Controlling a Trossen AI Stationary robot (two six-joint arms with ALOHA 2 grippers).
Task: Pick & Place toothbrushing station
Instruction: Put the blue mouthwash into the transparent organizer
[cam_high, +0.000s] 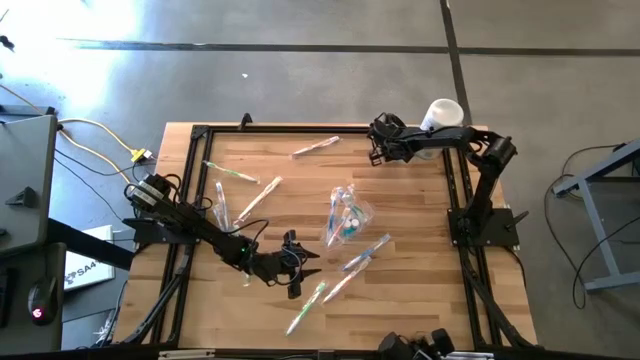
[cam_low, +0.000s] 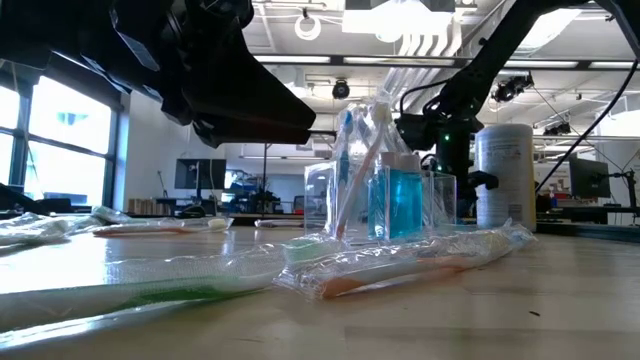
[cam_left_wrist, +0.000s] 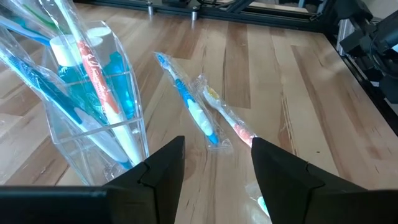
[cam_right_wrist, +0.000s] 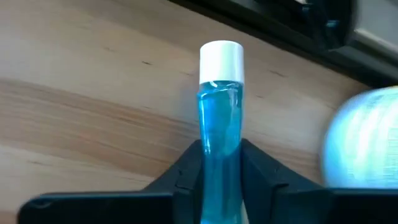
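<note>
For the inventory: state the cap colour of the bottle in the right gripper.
White cap, right wrist view.

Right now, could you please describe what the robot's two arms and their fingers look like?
Both arms are dark, jointed and slim, with black cables along them. The left gripper has broad, matte black wedge-shaped fingers; the right gripper has the same dark angular fingers. No markings are visible.

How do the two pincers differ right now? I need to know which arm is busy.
The right pincer is shut on a blue-liquid bottle with a white cap at the table's far side; the left pincer is open and holds nothing. The right one sits beside a white canister; the left faces the wrapped toothbrushes and the clear plastic box. Both are dark and two-fingered.
</note>
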